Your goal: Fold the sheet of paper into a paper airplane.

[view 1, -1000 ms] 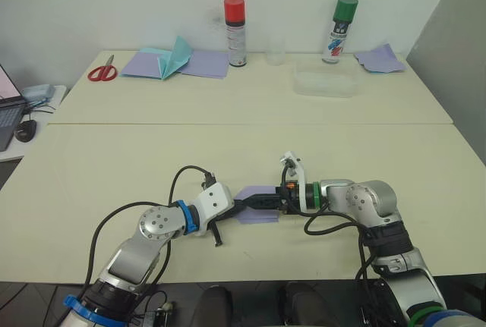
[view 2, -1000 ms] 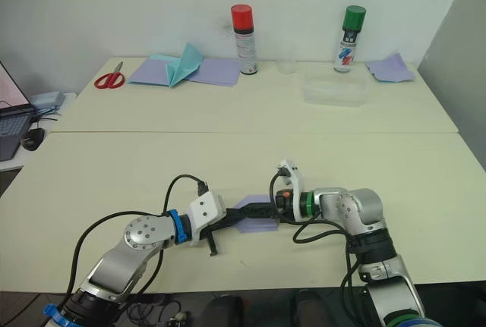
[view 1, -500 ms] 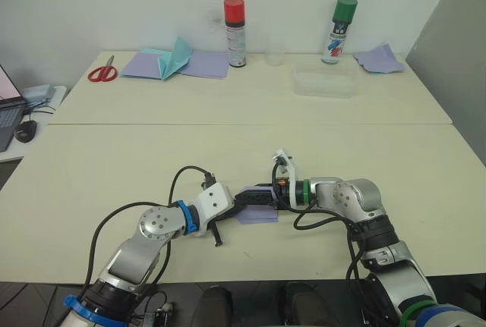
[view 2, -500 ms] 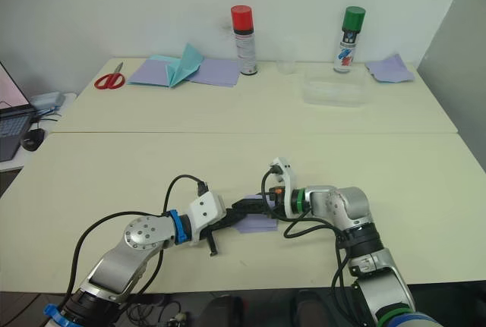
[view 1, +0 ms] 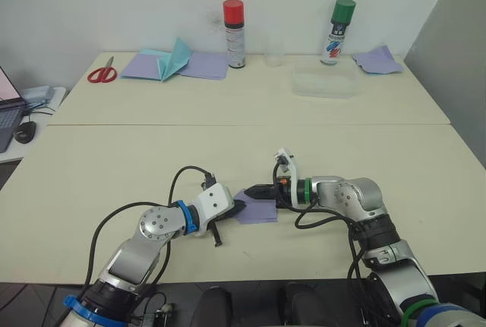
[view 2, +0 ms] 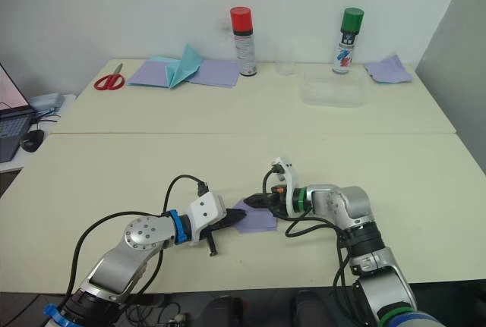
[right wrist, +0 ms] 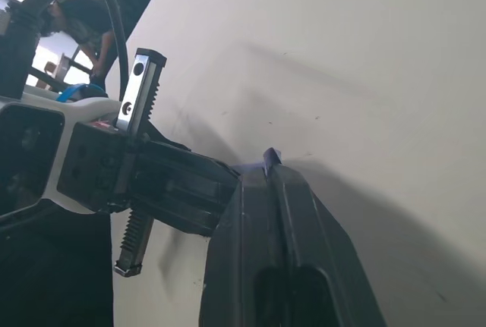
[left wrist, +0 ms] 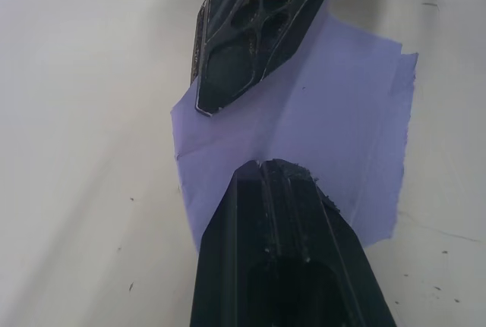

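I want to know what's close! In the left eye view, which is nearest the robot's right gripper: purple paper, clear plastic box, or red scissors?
1. Sheet of paper, under the right gripper.
2. Clear plastic box, far table, right side.
3. Red scissors, far left corner.

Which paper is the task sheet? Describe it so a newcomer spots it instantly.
Start at the near table, the one the arms reach over. The sheet of paper lies flat near its front middle, between the left pincer and the right pincer, both tips on it. It is a small creased lavender piece; the other lavender sheets and the teal folded shape sit on the far table by the wall.
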Available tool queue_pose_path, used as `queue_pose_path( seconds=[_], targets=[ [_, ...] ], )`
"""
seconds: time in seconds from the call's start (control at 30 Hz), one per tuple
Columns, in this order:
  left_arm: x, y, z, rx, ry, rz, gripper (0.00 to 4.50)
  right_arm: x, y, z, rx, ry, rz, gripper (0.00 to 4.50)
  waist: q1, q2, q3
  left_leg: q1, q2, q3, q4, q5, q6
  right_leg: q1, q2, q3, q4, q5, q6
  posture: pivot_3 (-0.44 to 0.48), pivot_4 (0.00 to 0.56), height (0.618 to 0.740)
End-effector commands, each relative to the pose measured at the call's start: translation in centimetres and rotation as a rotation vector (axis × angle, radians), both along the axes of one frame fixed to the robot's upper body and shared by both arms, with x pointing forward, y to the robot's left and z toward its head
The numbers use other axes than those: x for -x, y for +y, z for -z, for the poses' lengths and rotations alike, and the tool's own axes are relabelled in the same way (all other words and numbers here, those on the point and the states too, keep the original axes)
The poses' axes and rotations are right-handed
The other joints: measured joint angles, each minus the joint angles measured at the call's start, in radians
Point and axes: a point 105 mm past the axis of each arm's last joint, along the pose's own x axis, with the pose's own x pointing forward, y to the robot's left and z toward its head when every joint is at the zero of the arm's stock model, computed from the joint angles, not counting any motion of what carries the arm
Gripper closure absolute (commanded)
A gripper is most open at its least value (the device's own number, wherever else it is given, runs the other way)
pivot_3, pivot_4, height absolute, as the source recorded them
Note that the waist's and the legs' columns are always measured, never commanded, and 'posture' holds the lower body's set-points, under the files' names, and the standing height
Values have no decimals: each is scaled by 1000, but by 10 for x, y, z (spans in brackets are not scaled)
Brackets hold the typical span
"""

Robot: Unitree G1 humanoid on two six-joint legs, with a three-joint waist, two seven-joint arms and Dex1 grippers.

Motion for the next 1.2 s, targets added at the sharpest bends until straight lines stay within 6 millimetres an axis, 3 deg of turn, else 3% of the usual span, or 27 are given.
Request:
queue_pose_path(
  seconds=[0.03,0.17,0.57,0.8,1.2],
  targets=[
    [13,16,41,-98,153,-44,4500,6,5,-15,-6,-161,-76,4488,1,0,0,0,0,0,0,0,0,0,0,0,0,0,0,0,150,740],
    [13,19,42,-103,159,-55,4500,24,11,-12,48,-310,-190,4488,1,0,0,-1,0,0,0,0,0,0,0,0,0,0,0,0,150,740],
    [18,21,45,-83,190,-88,4500,34,9,10,180,-629,-298,4488,0,-1,-1,0,0,0,-1,0,0,0,0,0,0,-1,-1,0,150,740],
    [24,36,40,-73,267,-107,4500,38,5,24,210,-613,-333,4488,0,-2,-3,1,0,0,-1,0,0,0,1,0,0,-1,-2,0,150,740],
    [27,48,36,-37,336,-136,4500,43,5,29,214,-579,-354,4488,0,-3,-3,1,0,0,-2,0,0,0,2,0,0,-2,-4,0,150,740]
  ],
)
